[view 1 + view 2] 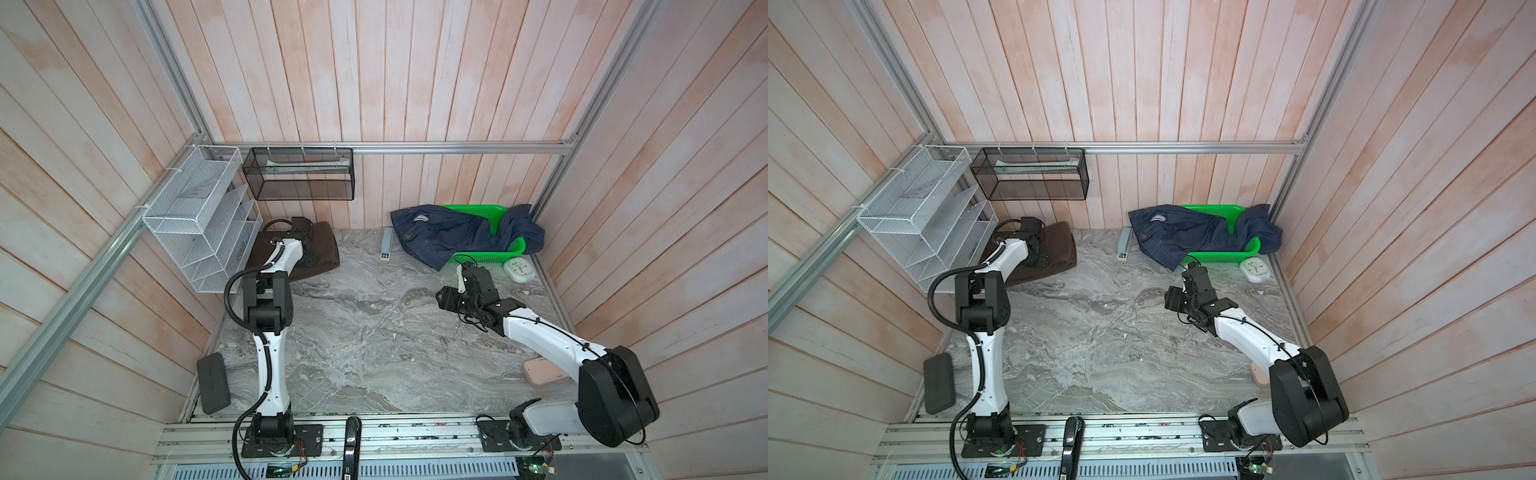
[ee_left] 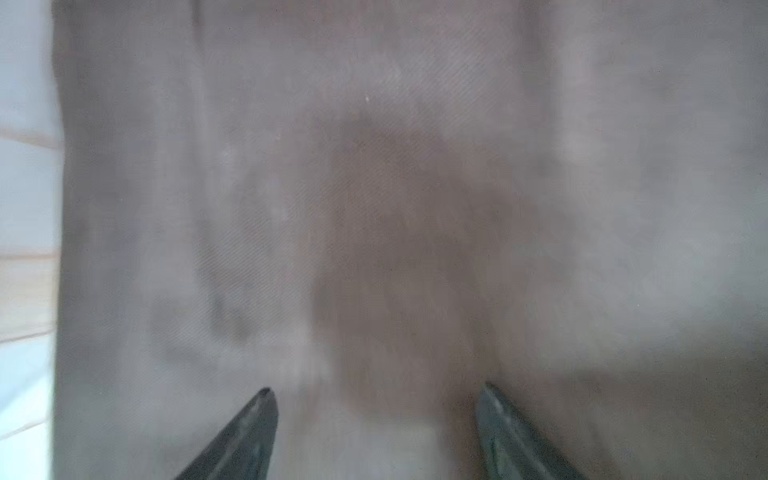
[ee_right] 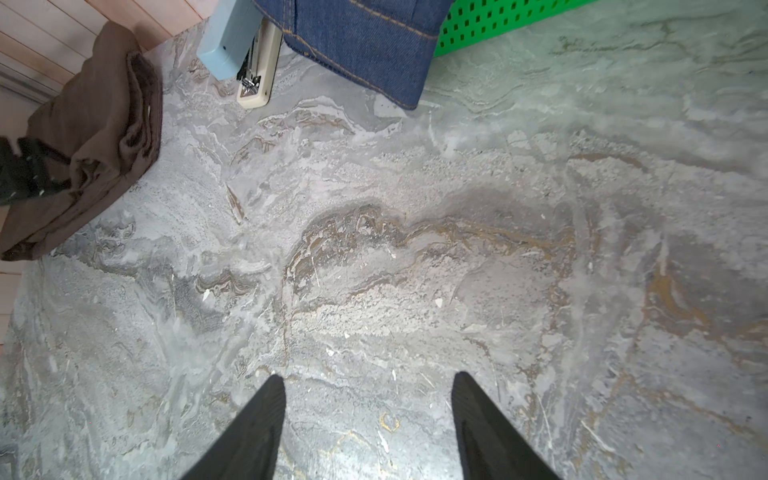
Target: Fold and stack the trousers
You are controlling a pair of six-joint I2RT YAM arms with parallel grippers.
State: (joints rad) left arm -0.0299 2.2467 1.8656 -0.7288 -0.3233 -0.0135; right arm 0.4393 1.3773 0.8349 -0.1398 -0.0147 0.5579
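Trousers [image 1: 324, 253] lie folded; only wrist views show left jaws parted, empty, over them, right jaws parted, empty, above worktop [image 3: 415, 249].

The marbled table [image 1: 365, 340] is carrying folded trousers [image 1: 325, 248] far left. A stapler [image 1: 386, 244], basket [image 1: 513, 248] and clock [image 1: 518, 269] are lying along its back.

brown trousers [image 1: 325, 249], green basket [image 1: 486, 257] — grey-marbled table [image 1: 374, 332]
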